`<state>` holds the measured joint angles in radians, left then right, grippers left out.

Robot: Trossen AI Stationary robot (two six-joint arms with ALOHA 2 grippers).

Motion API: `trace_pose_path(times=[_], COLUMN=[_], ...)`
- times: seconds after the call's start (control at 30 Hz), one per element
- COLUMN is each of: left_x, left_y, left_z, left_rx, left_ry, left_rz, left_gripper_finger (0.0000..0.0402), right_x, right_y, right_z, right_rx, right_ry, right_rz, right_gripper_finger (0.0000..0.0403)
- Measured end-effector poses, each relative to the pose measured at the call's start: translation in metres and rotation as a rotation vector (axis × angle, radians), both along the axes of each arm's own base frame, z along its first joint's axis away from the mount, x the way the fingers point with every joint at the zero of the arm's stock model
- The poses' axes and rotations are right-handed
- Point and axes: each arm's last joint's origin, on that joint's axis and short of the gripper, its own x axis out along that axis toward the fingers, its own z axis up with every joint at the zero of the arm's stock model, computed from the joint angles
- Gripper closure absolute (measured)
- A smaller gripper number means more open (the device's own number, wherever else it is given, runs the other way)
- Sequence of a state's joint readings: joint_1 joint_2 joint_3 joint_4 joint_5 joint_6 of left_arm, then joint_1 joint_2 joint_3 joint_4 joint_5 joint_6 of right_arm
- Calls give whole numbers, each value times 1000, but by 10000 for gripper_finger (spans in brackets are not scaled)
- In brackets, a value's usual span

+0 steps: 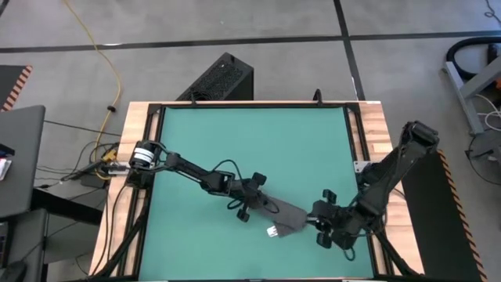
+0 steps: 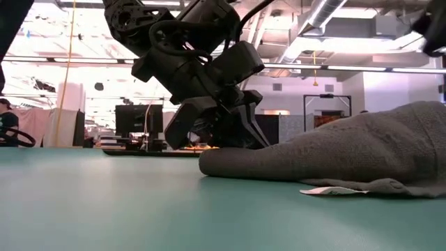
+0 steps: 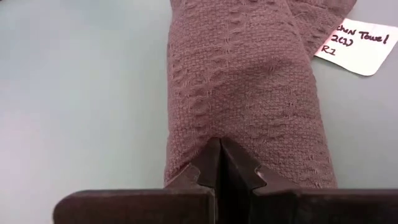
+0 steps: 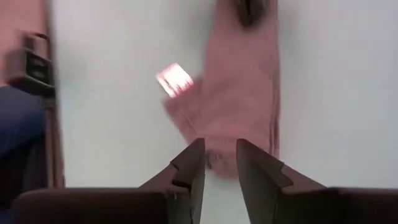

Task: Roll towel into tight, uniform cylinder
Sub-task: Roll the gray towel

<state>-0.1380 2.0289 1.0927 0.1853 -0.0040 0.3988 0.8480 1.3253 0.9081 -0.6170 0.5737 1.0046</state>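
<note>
The dark grey towel [image 1: 288, 215] lies as a loose roll on the teal mat [image 1: 235, 141], near the table's front edge. Its white tag [image 1: 274, 231] lies flat on the mat beside it. My left gripper [image 1: 264, 205] is shut, with its tips on the roll's left end. My right gripper [image 1: 319, 223] hovers open above the roll's right end [image 4: 239, 124] and holds nothing. In the low view the towel [image 2: 334, 153] rises from a flat left end to a thicker right part. My left gripper presses its shut fingertips [image 3: 219, 155] onto the top of the roll near its left end [image 3: 242, 124]. It slants down from the table's left, and its fingers point along the roll. The towel lies on the mat under them.
A black box [image 1: 219, 78] stands on the floor beyond the table's far edge. Black rails [image 1: 376, 133] frame the mat. Wide bare mat lies toward the far edge, behind the towel. Cables run over the floor at the left.
</note>
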Motion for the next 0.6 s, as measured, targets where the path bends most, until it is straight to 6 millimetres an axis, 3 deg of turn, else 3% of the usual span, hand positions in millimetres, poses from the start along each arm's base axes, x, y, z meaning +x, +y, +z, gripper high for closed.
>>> trace_pose_path(times=[0.2, 0.4, 0.6], left_x=[1, 1, 1], left_y=[6, 11, 11], left_z=[0, -1, -1], left_rx=[-19, -27, -43], left_ry=[2, 3, 7], left_rz=[13, 29, 27], left_gripper_finger=[401, 402, 402], right_x=[21, 45, 54], right_y=[7, 7, 7], right_z=[-5, -45, -72], right_rx=[-244, -438, -493], right_ry=[-150, -47, 4], right_rz=[72, 63, 2], right_gripper_finger=[297, 349, 388])
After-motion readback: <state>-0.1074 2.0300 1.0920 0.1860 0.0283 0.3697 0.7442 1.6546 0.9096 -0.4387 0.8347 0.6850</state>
